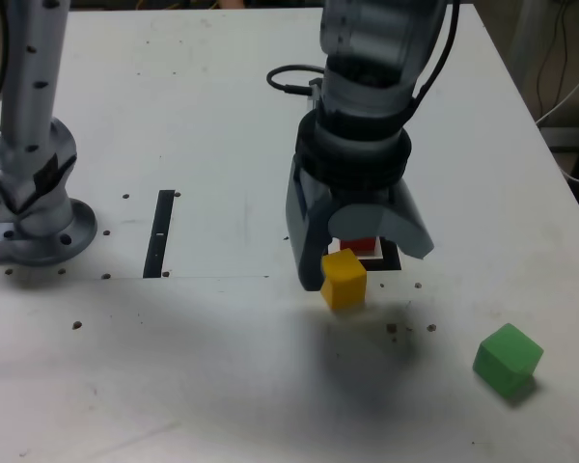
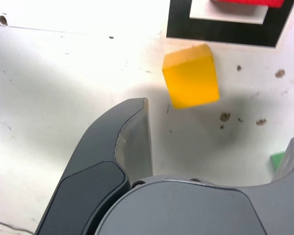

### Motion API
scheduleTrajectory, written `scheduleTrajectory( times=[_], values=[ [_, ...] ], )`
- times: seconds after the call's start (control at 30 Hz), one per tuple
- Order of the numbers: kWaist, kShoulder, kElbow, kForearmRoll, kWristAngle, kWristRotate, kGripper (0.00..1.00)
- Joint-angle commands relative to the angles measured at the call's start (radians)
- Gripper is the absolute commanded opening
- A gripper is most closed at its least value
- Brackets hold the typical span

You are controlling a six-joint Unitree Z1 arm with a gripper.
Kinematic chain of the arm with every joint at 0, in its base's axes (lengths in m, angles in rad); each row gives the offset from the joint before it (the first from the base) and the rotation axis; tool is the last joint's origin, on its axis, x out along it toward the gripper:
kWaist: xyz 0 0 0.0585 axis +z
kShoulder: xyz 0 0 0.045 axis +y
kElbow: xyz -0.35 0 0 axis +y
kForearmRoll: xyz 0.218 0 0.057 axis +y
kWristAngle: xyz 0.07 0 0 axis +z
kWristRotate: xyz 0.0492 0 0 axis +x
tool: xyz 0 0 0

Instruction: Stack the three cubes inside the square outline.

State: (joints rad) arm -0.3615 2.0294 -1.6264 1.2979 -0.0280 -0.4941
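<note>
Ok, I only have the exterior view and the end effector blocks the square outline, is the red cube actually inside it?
Observer: Yes. The wrist view shows the red cube on the white centre of the square outline.
Operator: Is the yellow cube touching the frame?
Observer: No. The yellow cube sits just outside it, with a thin strip of table between them.
Operator: Is the end effector gripping it?
Observer: No. The end effector is open, and the yellow cube lies beyond its fingertips.

Bright even overhead light, soft grey shadow under the gripper (image 1: 364, 253), slightly soft focus, no glare
</note>
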Motion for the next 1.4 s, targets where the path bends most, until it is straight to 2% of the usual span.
scheduleTrajectory(
  times=[0.0, 0.3, 0.47, 0.8, 0.97, 1.13, 1.37],
  values=[
    [0.002, 0.016, 0.015, -0.007, 0.005, -0.015, 0.99],
    [0.008, 0.100, 0.012, -0.038, -0.031, -0.035, 0.98],
    [0.033, 0.134, 0.018, -0.051, -0.026, -0.025, 0.97],
    [0.085, 0.135, 0.038, -0.042, -0.021, 0.005, 0.90],
    [0.097, 0.135, 0.033, -0.014, -0.054, 0.028, 0.80],
    [0.099, 0.140, 0.033, -0.002, -0.085, 0.045, 0.63],
    [0.099, 0.139, 0.030, -0.022, -0.089, 0.060, 0.39]
  ],
)
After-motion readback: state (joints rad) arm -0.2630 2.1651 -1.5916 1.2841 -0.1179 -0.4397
